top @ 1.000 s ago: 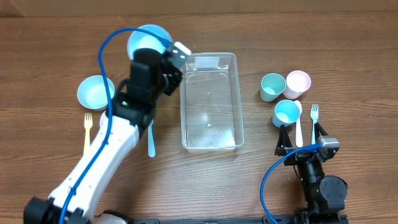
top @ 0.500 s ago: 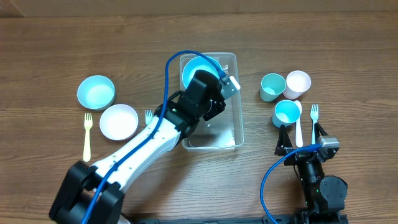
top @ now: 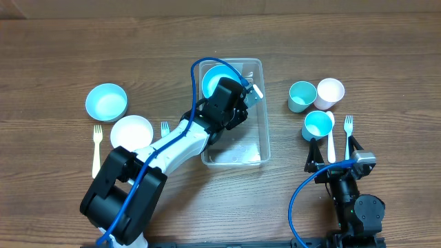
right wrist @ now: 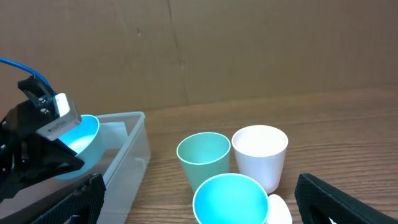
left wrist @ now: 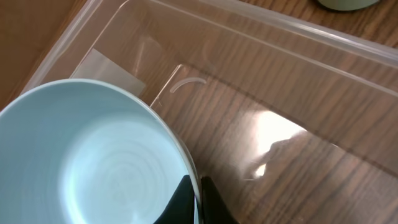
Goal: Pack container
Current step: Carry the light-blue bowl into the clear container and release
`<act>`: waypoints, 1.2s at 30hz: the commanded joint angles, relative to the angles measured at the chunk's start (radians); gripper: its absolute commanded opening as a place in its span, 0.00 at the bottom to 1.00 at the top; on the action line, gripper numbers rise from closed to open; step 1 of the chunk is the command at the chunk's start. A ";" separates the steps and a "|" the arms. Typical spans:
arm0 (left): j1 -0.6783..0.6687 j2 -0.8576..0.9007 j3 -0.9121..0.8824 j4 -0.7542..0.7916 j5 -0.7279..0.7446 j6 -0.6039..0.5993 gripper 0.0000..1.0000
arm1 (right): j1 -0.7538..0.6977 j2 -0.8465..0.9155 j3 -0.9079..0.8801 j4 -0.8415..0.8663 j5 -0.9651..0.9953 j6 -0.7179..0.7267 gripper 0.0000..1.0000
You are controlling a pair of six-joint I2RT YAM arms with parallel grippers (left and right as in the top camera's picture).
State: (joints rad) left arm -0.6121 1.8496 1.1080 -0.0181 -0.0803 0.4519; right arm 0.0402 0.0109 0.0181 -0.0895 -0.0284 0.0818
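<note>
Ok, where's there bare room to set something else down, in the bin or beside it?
Inside the container, the near half of the floor is bare; the teal bowl in the left hand fills the far end. Bare table lies between the container and the blue cup, and along the near edge. Crowded: white bowl, yellow fork left; cups, spoon right.

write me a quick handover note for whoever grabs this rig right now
Left gripper: shut on the rim of the held blue bowl, which hangs tilted over the far end of the clear container, not released.
Right gripper: open, holding nothing, parked by the white spoon.
Done: nothing set down in the container yet.
Left: release this bowl. Out on the table, likely to pack: other blue bowl, white bowl, teal cup, white cup, blue cup, yellow fork, fork by the white bowl, fork by the spoon.
</note>
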 commanded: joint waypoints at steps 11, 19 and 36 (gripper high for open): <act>0.014 0.023 0.063 0.074 -0.139 -0.019 0.77 | 0.005 -0.007 -0.010 0.008 0.000 -0.002 1.00; 0.032 -0.309 0.514 -0.817 -0.390 -0.569 0.93 | 0.005 -0.007 -0.010 0.008 0.000 -0.002 1.00; 0.379 -0.456 -0.132 -0.841 -0.233 -1.099 1.00 | 0.005 -0.007 -0.010 0.008 0.000 -0.002 1.00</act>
State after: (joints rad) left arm -0.3206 1.4036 1.0039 -0.8917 -0.3378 -0.7010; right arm 0.0402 0.0109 0.0181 -0.0895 -0.0288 0.0814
